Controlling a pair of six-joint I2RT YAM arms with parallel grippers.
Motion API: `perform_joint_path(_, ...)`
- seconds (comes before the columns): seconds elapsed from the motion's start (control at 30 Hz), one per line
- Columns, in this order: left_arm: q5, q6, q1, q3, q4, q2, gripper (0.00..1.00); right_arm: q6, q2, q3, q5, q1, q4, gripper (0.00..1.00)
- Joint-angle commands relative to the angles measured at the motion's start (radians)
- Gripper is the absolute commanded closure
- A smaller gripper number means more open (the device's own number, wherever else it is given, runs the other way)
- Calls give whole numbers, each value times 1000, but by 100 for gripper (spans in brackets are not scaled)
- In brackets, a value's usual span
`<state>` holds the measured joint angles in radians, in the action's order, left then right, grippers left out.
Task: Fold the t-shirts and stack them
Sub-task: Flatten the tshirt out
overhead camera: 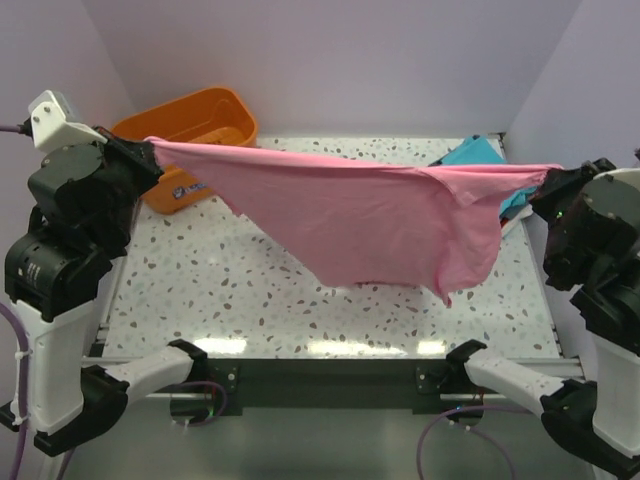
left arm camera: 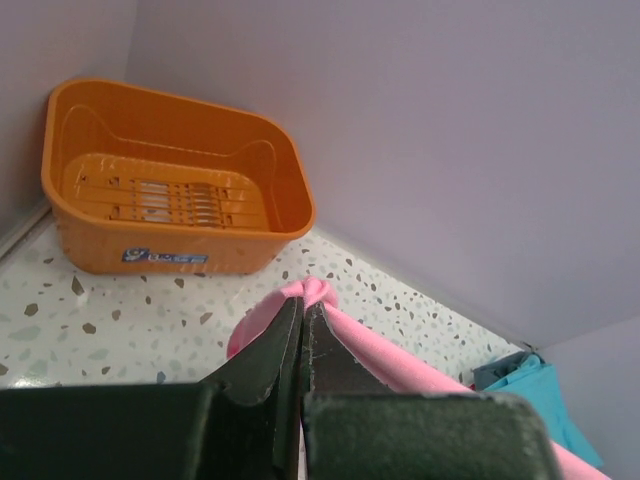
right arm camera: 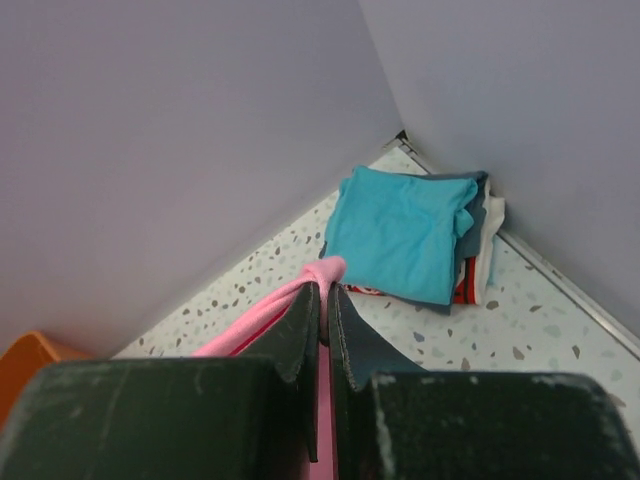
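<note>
We judge the folded stack (right arm camera: 405, 235) done, but the pink shirt (overhead camera: 360, 215) hangs unfolded, pinched by the left gripper (left arm camera: 303, 310) and the right gripper (right arm camera: 325, 295).

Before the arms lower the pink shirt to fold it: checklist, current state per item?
1. left gripper jaws shut on pink shirt: ok.
2. right gripper jaws shut on it: ok.
3. Shirt spread flat: not ok, it sags and is bunched toward the right.
4. Lower edge off the table: cannot tell.
5. folded stack tidy in far right corner, teal on top: ok.
6. orange basket apart from shirt: ok.
</note>
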<state>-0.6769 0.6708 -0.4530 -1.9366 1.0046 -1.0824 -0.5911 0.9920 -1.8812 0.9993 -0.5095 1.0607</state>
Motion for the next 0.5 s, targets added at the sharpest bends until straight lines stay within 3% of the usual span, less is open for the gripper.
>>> perform_joint_path(0.0, -9, -68, 10, -50, 14, 6, 100, 111, -19, -52, -50, 9, -37, 100)
perform_joint_path(0.3, 46, -105, 10, -49, -46, -66, 100, 171, 62, -85, -85, 9, -89, 100)
perform_joint_path(0.47, 77, -145, 39, -88, -96, -243, 100, 273, 206, -107, -48, 8, -208, 100)
